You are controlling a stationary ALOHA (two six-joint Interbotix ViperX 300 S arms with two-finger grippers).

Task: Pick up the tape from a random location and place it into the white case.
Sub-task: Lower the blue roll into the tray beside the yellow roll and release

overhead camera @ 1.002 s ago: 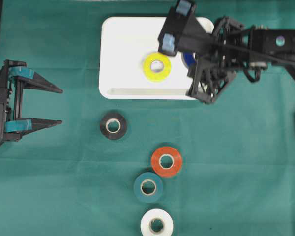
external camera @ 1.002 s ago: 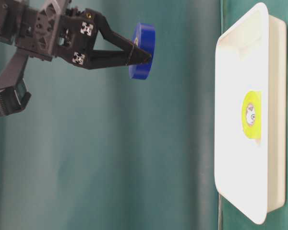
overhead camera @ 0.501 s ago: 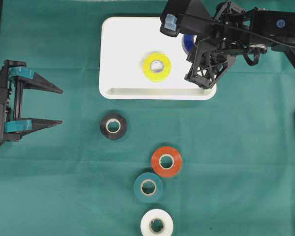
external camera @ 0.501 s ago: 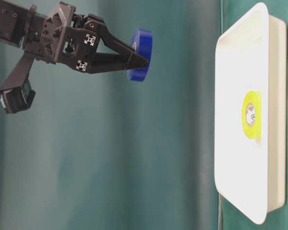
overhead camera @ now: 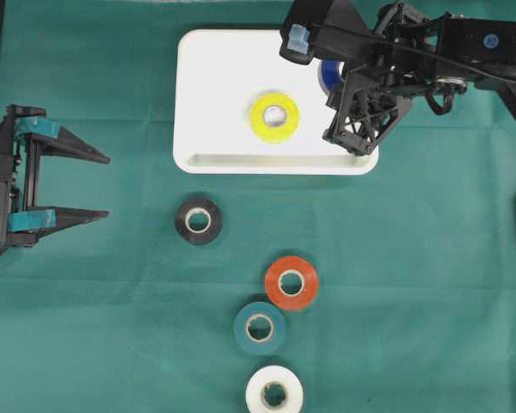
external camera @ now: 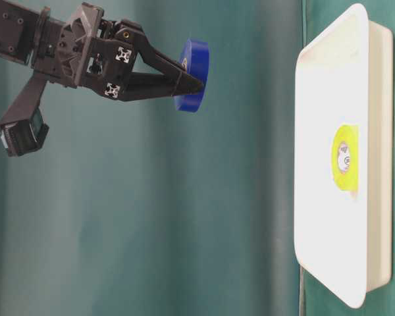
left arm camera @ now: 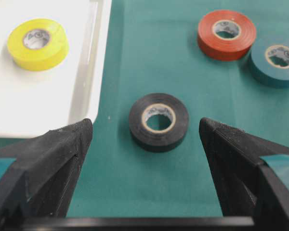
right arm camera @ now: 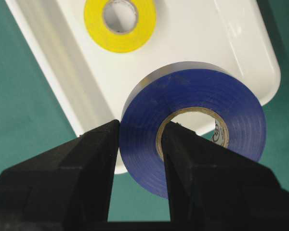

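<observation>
Since a second ago, right gripper swings with blue tape toward far-right corner of white case; over last half-second I see no shift; jaws pinch roll wall, one finger through core, roll held well above case, not yet lowered; yellow tape already lies flat inside; left gripper spread wide, empty, parked at left edge; black tape, red tape, teal tape, white tape wait on green cloth; my read: one done, second near release, four left.
</observation>
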